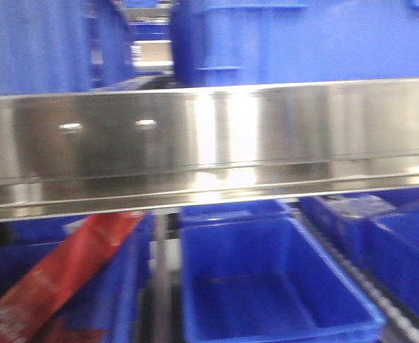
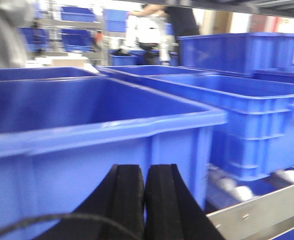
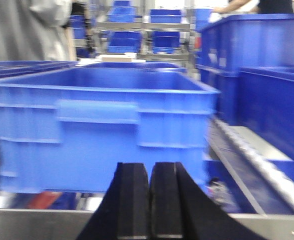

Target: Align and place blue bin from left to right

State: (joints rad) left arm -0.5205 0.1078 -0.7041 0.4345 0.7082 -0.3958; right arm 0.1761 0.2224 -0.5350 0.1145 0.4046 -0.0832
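We are looking out from the left wrist camera, and the left gripper [image 2: 144, 200] has its two black fingers [image 2: 124, 200] pressed flat together, holding nothing, right up near the wall of a blue bin [image 2: 96, 150] that fills the near left of the view. To its right a second bin [image 2: 237, 120] sits on white rollers [image 2: 242, 192] behind a steel rail [image 2: 257, 212], and more blue bins stack up far behind. Over on the right wrist camera, the right gripper [image 3: 150, 200] is likewise closed on nothing, black fingers [image 3: 131, 200] side by side, hovering just short of another ribbed blue bin [image 3: 101, 130] that stands squarely ahead of us, with a roller track [image 3: 252, 160] running away on its right. From the front camera a broad steel shelf beam [image 1: 209, 143] cuts across the middle; below it we see an open blue crate [image 1: 273, 286] and a red bag [image 1: 59, 279] lying slanted at the lower left. Everything is somewhat motion-blurred.
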